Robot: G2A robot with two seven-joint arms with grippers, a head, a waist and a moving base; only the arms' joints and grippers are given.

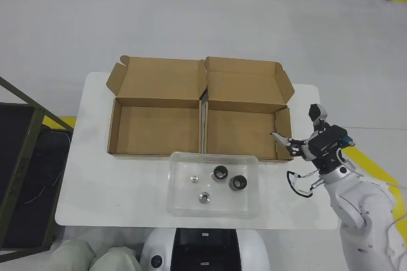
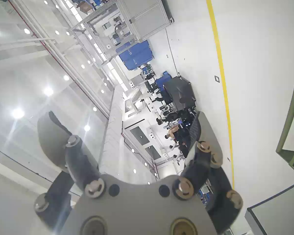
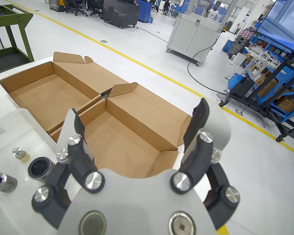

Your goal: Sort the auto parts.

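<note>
A clear plastic tray (image 1: 180, 203) near the table's front edge holds two black rings (image 1: 220, 174) (image 1: 239, 182) and two small metal pieces (image 1: 194, 179) (image 1: 204, 198). Behind it stand two open cardboard boxes, the left one (image 1: 156, 130) and the right one (image 1: 241, 134), both with bare floors. My right gripper (image 1: 289, 161) hovers open beside the right box's outer wall, holding nothing. The right wrist view has this gripper (image 3: 138, 111) over the right box (image 3: 127, 133), with a black ring (image 3: 40, 167) and a metal cylinder (image 3: 3, 182) in the tray. My left gripper (image 2: 125, 121) is open, holding nothing, and points away into the room.
The white table (image 1: 91, 149) has bare strips on both sides of the boxes. A green-framed cart (image 1: 13, 169) stands just off its left edge. The box lids (image 1: 244, 85) stand open at the back.
</note>
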